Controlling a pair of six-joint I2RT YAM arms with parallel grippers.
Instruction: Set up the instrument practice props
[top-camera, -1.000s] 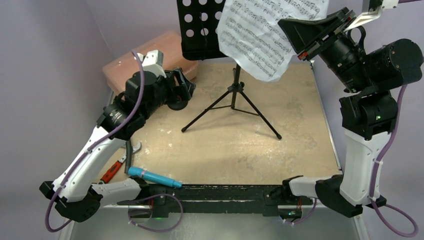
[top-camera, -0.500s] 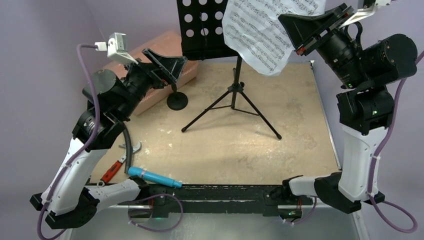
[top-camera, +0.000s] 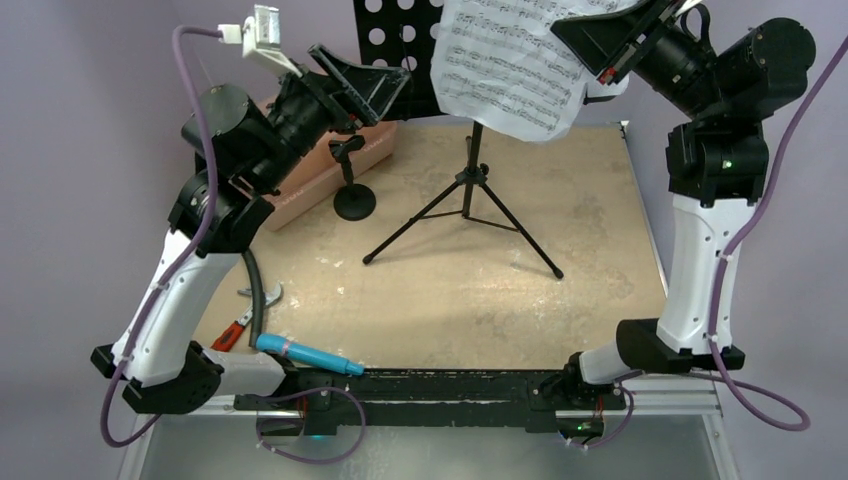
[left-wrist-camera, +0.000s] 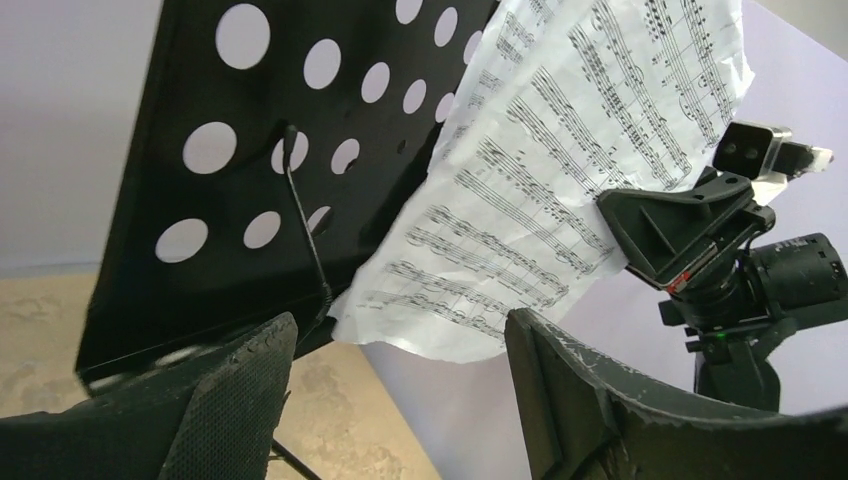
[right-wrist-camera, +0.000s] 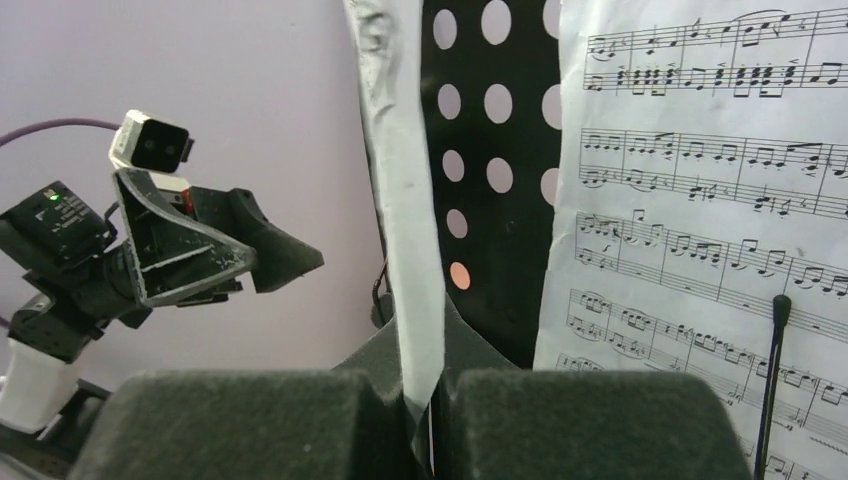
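Observation:
The black tripod music stand (top-camera: 467, 190) stands at the back of the table, its perforated desk (top-camera: 400, 35) (left-wrist-camera: 250, 180) (right-wrist-camera: 495, 200) up high. My right gripper (top-camera: 580, 42) (right-wrist-camera: 435, 400) is shut on the edge of a white sheet-music page (top-camera: 510, 75) (left-wrist-camera: 560, 180), seen edge-on (right-wrist-camera: 410, 230) in the right wrist view. Another printed page (right-wrist-camera: 700, 200) lies against the desk. My left gripper (top-camera: 388, 88) (left-wrist-camera: 400, 380) is open and empty, raised just left of the desk's lower edge. The small mic stand (top-camera: 352, 200) stands upright below it. The cyan microphone (top-camera: 305, 353) lies at the near left edge.
A pink plastic box (top-camera: 325, 170) sits at the back left behind the mic stand. A red-handled tool (top-camera: 228, 335) lies near the microphone. The stand's tripod legs (top-camera: 520, 240) spread over the middle of the table. A wire page holder (right-wrist-camera: 775, 350) crosses the flat page.
My left arm has risen from beside the mic stand up to the desk's left edge, its jaws narrowing a little. The right gripper has lifted the page slightly up and left.

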